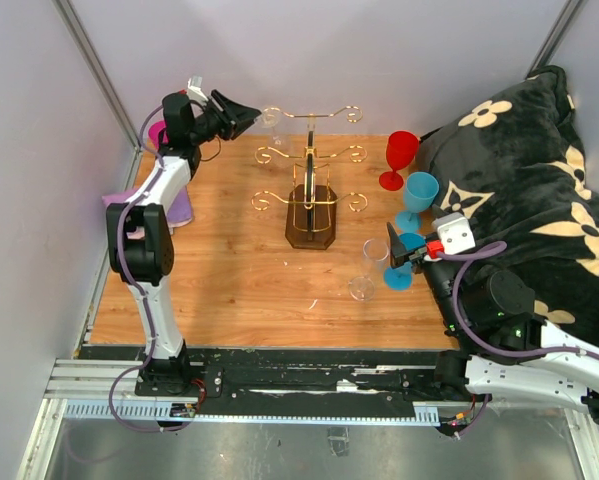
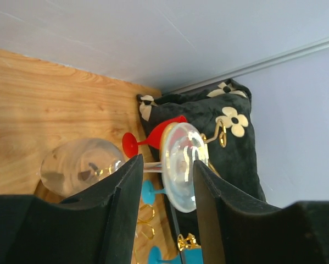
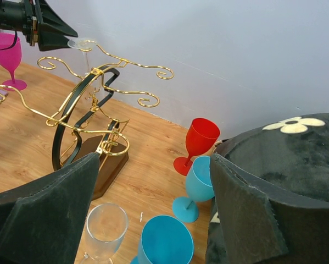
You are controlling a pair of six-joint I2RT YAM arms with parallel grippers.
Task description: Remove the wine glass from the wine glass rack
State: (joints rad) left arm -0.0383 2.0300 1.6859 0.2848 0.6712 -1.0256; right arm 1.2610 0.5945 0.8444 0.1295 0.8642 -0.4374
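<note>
Two parted, empty grippers: left gripper [image 2: 168, 163] at the one hung wine glass [image 1: 271, 117], 11 o'clock of rack [image 1: 311, 215]; right gripper [image 1: 397, 250] by two blue goblets [image 1: 420, 190] [image 1: 399, 275].

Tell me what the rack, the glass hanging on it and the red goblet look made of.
The rack: thin gold-toned metal wire, shiny, on a dark glossy base, seemingly wood. The hanging wine glass: clear glass or plastic, see-through with glints. The red goblet: probably plastic, uniform colour, soft sheen.
</note>
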